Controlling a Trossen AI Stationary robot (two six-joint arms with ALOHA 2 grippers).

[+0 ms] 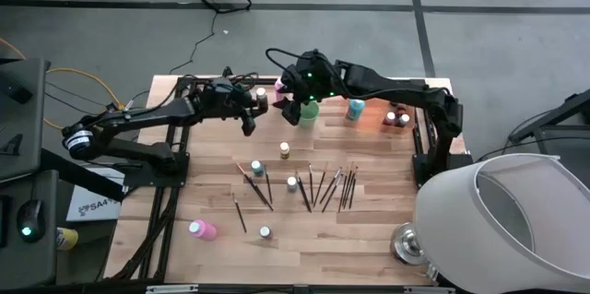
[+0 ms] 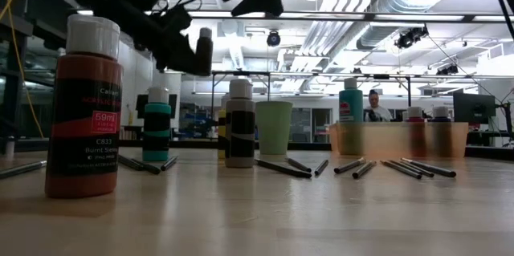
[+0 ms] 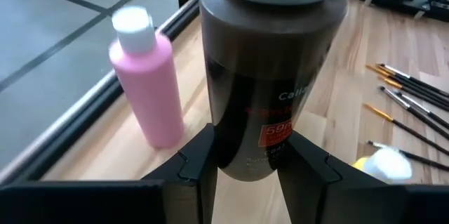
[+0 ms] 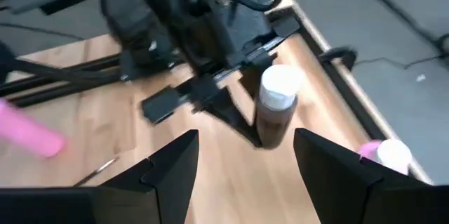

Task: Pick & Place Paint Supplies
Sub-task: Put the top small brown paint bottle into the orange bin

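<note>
While clamped between the left gripper's (image 3: 245, 171) fingers (image 3: 193, 168), brown bottle (image 3: 270, 76) held upright above the table's (image 1: 369, 239) far edge, beside a standing pink bottle (image 3: 151, 87). Right gripper (image 4: 242, 157) hovering just beside it, jaws wide, holding nothing. Brushes (image 1: 323, 188) and small bottles (image 1: 291, 183) scattered mid-table; second pink bottle (image 1: 202, 229) lying near the front.

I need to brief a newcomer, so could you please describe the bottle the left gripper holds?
At the wooden table's far edge, the left gripper clamps a small brown paint bottle with a pale cap. Beside it stands a taller pink bottle; only the brown one is gripped.
</note>
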